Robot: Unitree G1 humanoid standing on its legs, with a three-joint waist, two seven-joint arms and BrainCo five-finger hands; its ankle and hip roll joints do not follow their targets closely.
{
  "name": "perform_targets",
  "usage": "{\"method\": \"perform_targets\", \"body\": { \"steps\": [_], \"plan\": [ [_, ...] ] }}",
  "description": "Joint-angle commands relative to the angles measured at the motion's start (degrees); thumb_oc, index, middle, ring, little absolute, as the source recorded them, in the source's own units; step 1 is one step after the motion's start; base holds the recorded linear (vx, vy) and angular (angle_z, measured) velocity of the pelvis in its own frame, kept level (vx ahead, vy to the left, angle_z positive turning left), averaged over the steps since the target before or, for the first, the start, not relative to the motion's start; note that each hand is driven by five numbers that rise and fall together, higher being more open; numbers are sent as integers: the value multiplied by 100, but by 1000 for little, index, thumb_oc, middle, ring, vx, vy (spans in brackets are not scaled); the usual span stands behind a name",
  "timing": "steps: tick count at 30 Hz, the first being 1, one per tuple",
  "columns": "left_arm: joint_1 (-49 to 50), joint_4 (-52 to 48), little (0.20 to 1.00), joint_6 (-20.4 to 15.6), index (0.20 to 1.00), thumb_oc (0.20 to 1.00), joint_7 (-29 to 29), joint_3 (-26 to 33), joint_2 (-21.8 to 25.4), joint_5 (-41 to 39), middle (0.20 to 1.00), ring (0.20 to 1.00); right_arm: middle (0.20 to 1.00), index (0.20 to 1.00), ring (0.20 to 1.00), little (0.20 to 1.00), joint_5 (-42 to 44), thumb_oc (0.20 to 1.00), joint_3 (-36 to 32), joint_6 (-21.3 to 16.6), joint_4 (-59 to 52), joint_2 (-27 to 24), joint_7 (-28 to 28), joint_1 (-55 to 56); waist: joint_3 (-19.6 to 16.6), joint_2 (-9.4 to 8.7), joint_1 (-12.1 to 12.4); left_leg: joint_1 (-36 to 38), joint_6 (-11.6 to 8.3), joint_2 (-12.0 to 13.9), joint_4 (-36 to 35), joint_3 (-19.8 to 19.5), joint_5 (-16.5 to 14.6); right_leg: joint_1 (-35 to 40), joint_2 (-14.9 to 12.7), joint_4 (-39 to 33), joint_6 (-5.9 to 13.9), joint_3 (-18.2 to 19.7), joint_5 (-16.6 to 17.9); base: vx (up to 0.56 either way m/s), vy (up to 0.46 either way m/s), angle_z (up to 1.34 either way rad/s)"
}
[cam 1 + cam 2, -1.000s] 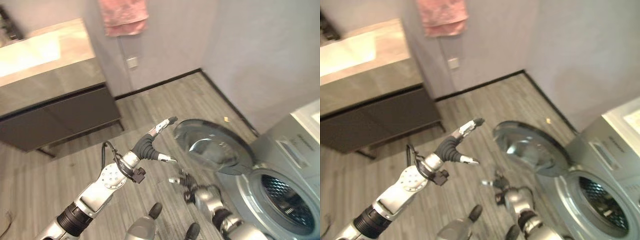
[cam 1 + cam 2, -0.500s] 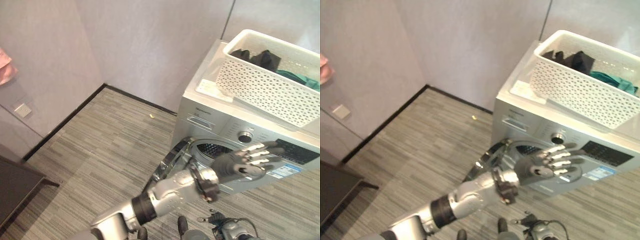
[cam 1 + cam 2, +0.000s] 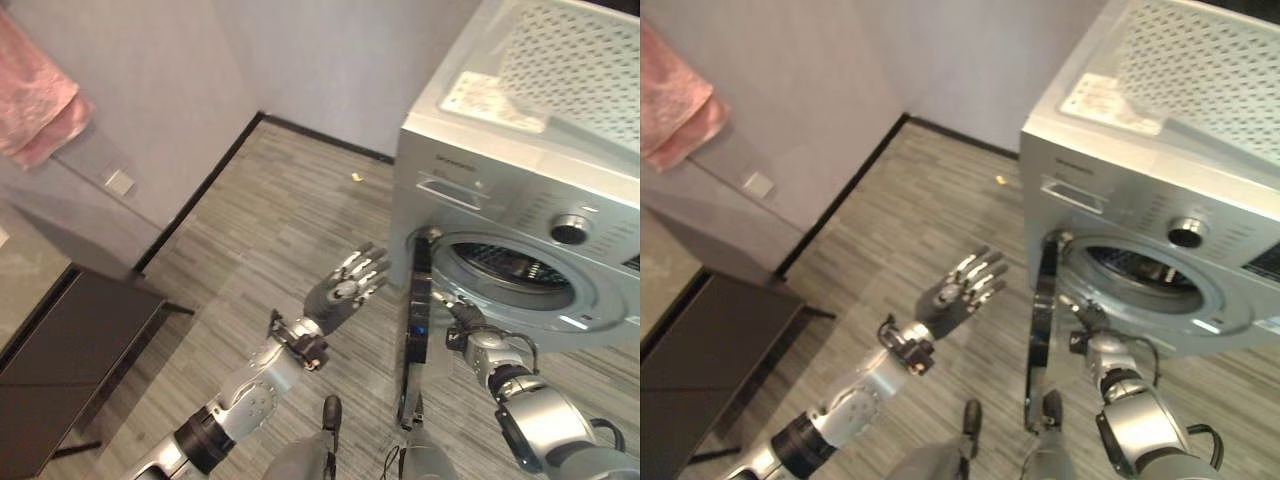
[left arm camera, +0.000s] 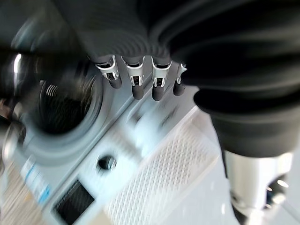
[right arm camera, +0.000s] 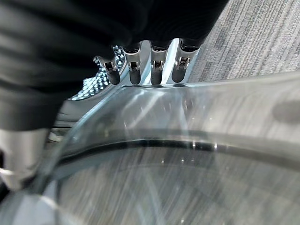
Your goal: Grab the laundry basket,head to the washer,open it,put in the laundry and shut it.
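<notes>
At far left a pink towel [image 3: 38, 95] hangs on the grey wall above a dark cabinet [image 3: 60, 350], and a white wall socket [image 3: 120, 182] sits low on that wall. The floor [image 3: 270, 220] is grey striped plank with a small scrap [image 3: 357, 177] lying near the skirting.

The left hand [image 3: 345, 288] hovers over the floor, palm raised, fingers straight and spread, holding nothing; it is near the washer door [image 3: 412, 330] but apart from it.

The door stands wide open, seen almost edge-on, its long axis running top to bottom, between the two hands. The right hand [image 3: 462, 318] is the nearer one: it sits just beside the door's inner face, in front of the drum opening [image 3: 510, 268]. In the right wrist view its fingers [image 5: 157, 63] are extended and appear to rest against the curved glass of the door rather than curl round it.

The silver washer [image 3: 520, 190] stands at right. The white perforated laundry basket [image 3: 575, 60] sits on top of it, up and to the right of both hands, so the laundry has not yet gone in.
</notes>
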Motion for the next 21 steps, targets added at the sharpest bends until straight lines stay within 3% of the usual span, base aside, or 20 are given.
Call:
{"method": "perform_targets", "body": {
  "steps": [1, 5, 12, 21],
  "plan": [
    [-267, -377, 1000, 7, 1000, 1000, -395, -379, -103, -80, 1000, 1000, 1000, 1000, 1000, 1000, 329, 1000, -68, -28, 101, 903, 488, -571, 136, -65, 465, -207, 277, -564, 248, -256, -549, -245, -182, 58, 148, 10, -362, -35, -6, 32],
    [307, -432, 1000, 182, 1000, 1000, -617, -302, 338, -51, 1000, 1000, 1000, 1000, 1000, 1000, 590, 1000, -12, 18, -40, 1269, 673, -270, 158, -52, 551, -208, 273, -526, 197, -265, -501, -198, -132, 58, 123, -29, -419, 22, -3, 15],
    [621, -308, 1000, 162, 1000, 1000, -547, -254, 465, 26, 1000, 1000, 1000, 1000, 1000, 1000, 961, 1000, 570, 33, -326, 2045, 801, 250, 72, -207, 490, 49, 253, -429, 51, -251, -510, 31, -74, 58, 98, -30, -523, 17, 3, 0],
    [498, -637, 1000, -55, 1000, 1000, -468, 104, 762, 691, 1000, 1000, 1000, 1000, 1000, 1000, 874, 1000, 511, 7, -375, 1979, 670, 403, -24, -244, 461, 278, 206, -374, -60, -303, -524, 245, -69, 58, 100, -150, -624, 19, 8, 13]
  ]
}}
